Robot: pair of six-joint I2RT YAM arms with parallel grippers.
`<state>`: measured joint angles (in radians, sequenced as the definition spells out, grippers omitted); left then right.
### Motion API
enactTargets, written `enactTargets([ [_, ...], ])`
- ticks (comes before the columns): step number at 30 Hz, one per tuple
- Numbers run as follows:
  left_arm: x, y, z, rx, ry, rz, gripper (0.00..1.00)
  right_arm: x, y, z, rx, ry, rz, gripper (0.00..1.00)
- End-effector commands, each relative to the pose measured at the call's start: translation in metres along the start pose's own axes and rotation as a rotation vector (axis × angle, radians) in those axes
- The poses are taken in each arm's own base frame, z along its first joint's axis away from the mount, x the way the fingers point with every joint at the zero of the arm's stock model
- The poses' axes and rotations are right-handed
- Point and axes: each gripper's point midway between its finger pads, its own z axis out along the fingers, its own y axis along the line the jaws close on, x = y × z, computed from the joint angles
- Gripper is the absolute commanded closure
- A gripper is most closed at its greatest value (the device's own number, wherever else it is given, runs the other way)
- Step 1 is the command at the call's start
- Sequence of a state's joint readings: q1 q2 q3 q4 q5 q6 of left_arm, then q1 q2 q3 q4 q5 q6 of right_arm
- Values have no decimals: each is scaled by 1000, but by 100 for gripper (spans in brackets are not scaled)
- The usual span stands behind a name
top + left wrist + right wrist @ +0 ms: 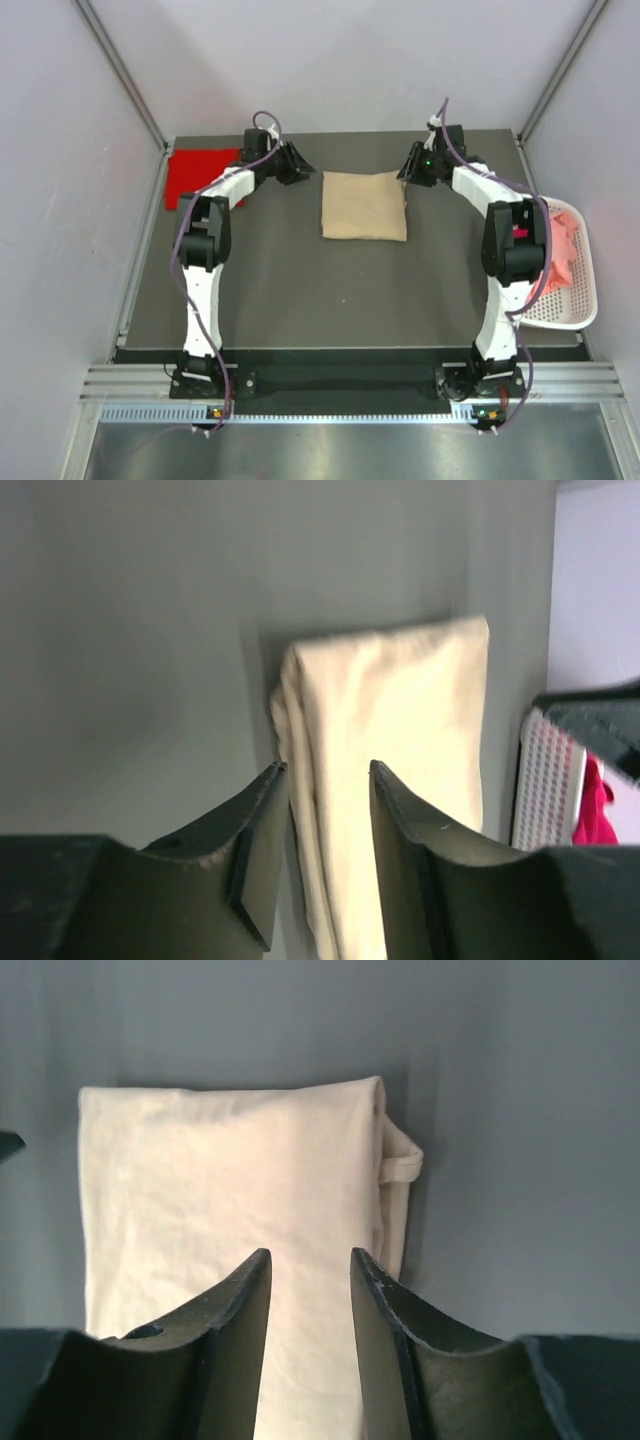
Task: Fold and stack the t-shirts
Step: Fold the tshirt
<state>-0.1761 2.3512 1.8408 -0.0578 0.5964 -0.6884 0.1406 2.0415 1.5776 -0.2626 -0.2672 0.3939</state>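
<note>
A tan t-shirt [365,205] lies folded into a neat rectangle at the back middle of the table; it also shows in the left wrist view [400,750] and the right wrist view [230,1200]. A bright red t-shirt [198,175] lies folded at the back left corner. My left gripper [300,168] hovers at the tan shirt's far left corner, jaws open and empty [328,770]. My right gripper [408,165] hovers at its far right corner, jaws open and empty [310,1255]. Pink and red shirts [562,240] lie heaped in the basket.
A white slotted plastic basket [570,305] stands at the right edge of the table, and its side shows in the left wrist view [545,780]. Grey walls close in the table at the back and both sides.
</note>
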Motion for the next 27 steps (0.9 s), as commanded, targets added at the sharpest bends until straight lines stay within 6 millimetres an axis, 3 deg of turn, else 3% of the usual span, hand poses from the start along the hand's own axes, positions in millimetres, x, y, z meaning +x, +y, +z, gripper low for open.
enactTargets([
  [1, 6, -57, -35, 100, 1, 121, 58, -16, 23, -31, -74, -29, -43, 61],
  [3, 40, -59, -50, 97, 52, 123, 59, 11, 20, -34, -77, 43, -36, 62],
  [4, 42, -62, -49, 104, 54, 131, 59, 18, 18, -36, -74, 55, -37, 62],
  [5, 60, -60, -57, 99, 82, 117, 60, 23, 21, -43, -76, 58, -45, 64],
  [7, 74, -80, -65, 144, 78, 149, 60, 51, 5, -46, -22, 107, -30, 64],
  [8, 95, -71, -66, 128, 110, 133, 60, 60, 2, -48, -13, 118, -24, 64],
  [9, 106, -76, -64, 139, 118, 141, 59, 66, 0, -52, -3, 121, -24, 65],
  [10, 115, -76, -64, 144, 129, 138, 59, 85, -10, -53, 20, 158, -11, 65],
  [12, 140, -69, -61, 135, 176, 122, 59, 90, -10, -58, 6, 131, -7, 66],
  [13, 147, -64, -60, 125, 189, 114, 60, 110, -13, -58, -4, 165, 8, 67],
  [16, 171, -42, -57, 83, 227, 64, 61, 131, -16, -61, -17, 170, 10, 73],
  [21, 178, -15, -57, -29, 230, 44, 61, 147, -18, -64, -39, 170, 29, 77],
  [27, 153, -1, -69, -160, 186, 44, 60, 146, -4, -71, -80, 164, 23, 78],
])
